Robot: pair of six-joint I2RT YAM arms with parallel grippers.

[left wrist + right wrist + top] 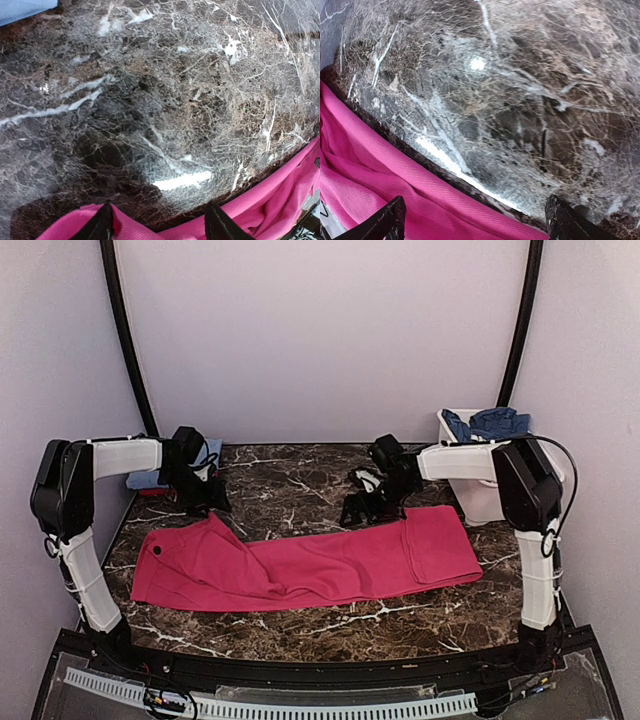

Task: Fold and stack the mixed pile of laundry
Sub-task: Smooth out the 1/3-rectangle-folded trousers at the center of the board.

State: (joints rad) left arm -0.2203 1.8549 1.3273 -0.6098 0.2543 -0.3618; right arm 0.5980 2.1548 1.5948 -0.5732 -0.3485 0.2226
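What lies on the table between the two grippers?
Bare marble table, seen in the top view; the pink garment lies just nearer than that stretch.

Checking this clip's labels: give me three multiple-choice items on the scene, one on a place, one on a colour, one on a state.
1. Where is the tub?
A. back right of the table
B. front left corner
C. centre front

2. What colour is the garment spread across the table?
A. grey
B. pink
C. green

3. How does the right gripper stand?
A. shut on the garment, lifting it
B. open over the garment's far edge
C. out of view

Answers:
1 A: the top view shows it at the back right.
2 B: all three views show pink cloth.
3 B: the right wrist view shows the jaws wide apart above the cloth's edge.
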